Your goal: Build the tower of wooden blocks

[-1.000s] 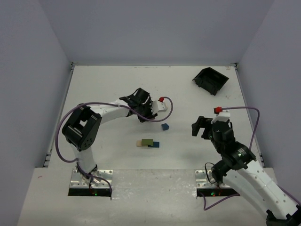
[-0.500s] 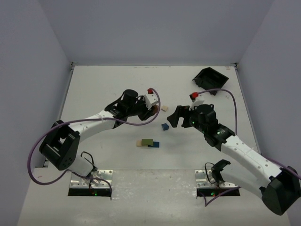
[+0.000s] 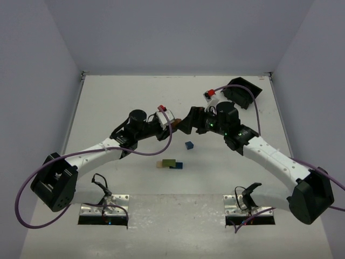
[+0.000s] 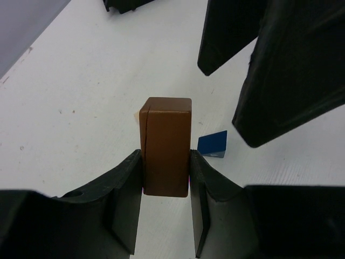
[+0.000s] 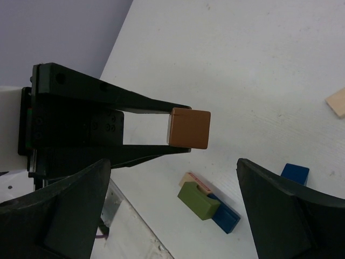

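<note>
table (image 3: 108, 97): white, walled on 3 sides, holds everything below
bin (image 3: 241, 91): black plastic, far right corner, just behind the right arm's wrist
left gripper (image 4: 165, 156): closed down on 1 brown block (image 4: 166, 145), pads flat on 2 opposite faces, block upright and sticking out past the fingertips, held off the table
right gripper (image 5: 172, 172): jaws spread wide, nothing in them; tips face the left gripper at table centre, close to the brown block but not touching
tower (image 3: 170, 163): near-centre of the table, well apart from both grippers; 3 blocks touching, tan on the left, green in the middle, blue on the right; green looks raised over the other 2, can't confirm
loose blue block (image 3: 188, 145): alone on the table, between tower and grippers
loose tan block (image 5: 337, 103): flat on the table, at the edge of the right wrist view
</note>
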Robot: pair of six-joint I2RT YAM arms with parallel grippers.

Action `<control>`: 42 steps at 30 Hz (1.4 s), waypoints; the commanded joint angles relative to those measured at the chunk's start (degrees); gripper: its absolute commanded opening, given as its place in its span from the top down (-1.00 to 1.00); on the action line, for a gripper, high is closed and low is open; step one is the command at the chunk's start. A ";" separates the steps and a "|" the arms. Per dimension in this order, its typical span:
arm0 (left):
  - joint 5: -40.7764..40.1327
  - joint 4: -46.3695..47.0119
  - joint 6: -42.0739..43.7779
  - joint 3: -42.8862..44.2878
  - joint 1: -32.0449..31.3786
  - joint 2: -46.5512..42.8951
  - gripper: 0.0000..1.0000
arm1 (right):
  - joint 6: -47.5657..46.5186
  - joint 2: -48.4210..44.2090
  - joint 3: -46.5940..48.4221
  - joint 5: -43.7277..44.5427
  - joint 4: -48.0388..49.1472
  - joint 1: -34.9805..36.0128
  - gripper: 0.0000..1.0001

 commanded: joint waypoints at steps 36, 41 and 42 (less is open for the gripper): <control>1.42 6.58 1.45 -2.62 -0.52 -3.77 1.00 | -0.19 10.83 10.91 -1.04 -5.68 0.03 -0.04; 1.40 6.84 1.24 -2.60 -0.50 -3.74 1.00 | -0.76 10.90 10.32 -2.30 -5.01 0.05 0.02; 1.52 6.78 1.13 -2.60 -0.50 -3.63 1.00 | -0.76 10.90 10.09 -3.04 -4.32 0.05 0.08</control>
